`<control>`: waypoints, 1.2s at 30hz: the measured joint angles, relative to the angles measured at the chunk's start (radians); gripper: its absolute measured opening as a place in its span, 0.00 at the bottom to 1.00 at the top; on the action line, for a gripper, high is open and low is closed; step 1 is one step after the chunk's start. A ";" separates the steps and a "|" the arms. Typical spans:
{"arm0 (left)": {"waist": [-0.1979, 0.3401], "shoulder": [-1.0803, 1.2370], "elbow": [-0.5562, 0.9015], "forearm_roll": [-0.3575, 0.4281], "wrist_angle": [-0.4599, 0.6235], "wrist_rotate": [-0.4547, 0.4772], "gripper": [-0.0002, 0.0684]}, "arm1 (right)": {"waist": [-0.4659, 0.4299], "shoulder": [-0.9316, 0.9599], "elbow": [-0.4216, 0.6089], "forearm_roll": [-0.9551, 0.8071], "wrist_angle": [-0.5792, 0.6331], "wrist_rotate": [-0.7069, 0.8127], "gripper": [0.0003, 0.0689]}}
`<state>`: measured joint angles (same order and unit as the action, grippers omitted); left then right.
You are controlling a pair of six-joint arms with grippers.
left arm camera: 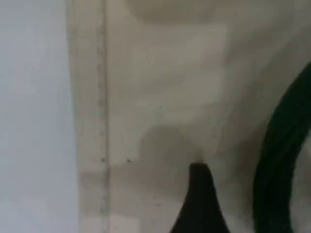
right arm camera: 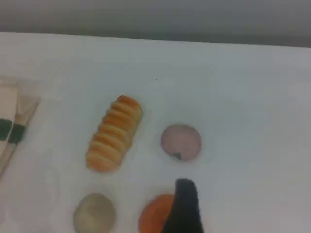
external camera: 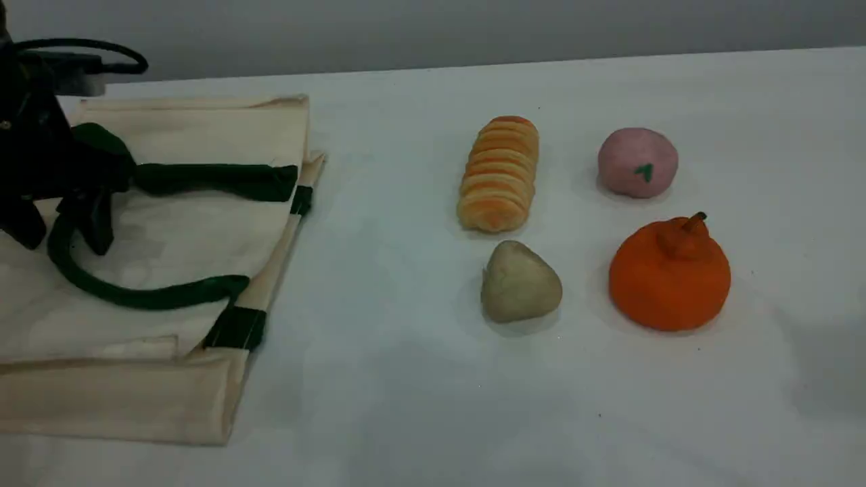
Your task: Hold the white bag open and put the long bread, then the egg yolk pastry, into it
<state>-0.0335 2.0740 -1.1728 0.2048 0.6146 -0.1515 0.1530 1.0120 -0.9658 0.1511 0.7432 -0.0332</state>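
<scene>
Canvas fills the left of the scene view: the white bag (external camera: 169, 223) lies flat on the desk (external camera: 406, 379), its mouth edge facing the centre of the frame and its dark green strap handles (external camera: 149, 294) curled on top of it. The left gripper (external camera: 61, 226) stands at the far left edge of the frame over the bag, its two black fingers spread wide and pointing down at the lower handle loop; the loop's strap runs between them. In the left wrist view one fingertip (left arm camera: 200, 194) hovers at the bottom over the cream cloth, a green strap at the right edge. Right of centre, the long bread (external camera: 499, 174) lies well apart from the bag, one end pointing toward the top of the frame. Just below it sits the egg yolk pastry (external camera: 519, 283). Farther right are a pink ball (external camera: 637, 162) with a green mark and, below that, an orange stemmed fruit (external camera: 670, 274). The right gripper (right arm camera: 183, 208) shows only in its own wrist view, one dark fingertip above the orange fruit; it stands wide and empty.
</scene>
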 joint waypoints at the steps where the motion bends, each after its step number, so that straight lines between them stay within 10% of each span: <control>1: 0.000 0.000 0.000 -0.001 -0.004 0.000 0.72 | 0.000 0.000 0.000 0.000 0.000 0.000 0.80; 8: 0.000 0.000 0.000 -0.001 -0.016 0.000 0.57 | 0.000 0.000 0.000 0.000 0.006 0.001 0.80; 14: 0.000 0.000 0.000 0.002 -0.012 0.000 0.13 | 0.000 0.000 0.000 0.000 0.016 0.001 0.80; 36: 0.000 -0.105 -0.542 -0.266 0.571 0.535 0.12 | 0.000 0.000 0.000 0.003 0.014 0.002 0.80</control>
<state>-0.0335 1.9687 -1.7147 -0.0608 1.1860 0.3835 0.1530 1.0120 -0.9658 0.1540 0.7574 -0.0315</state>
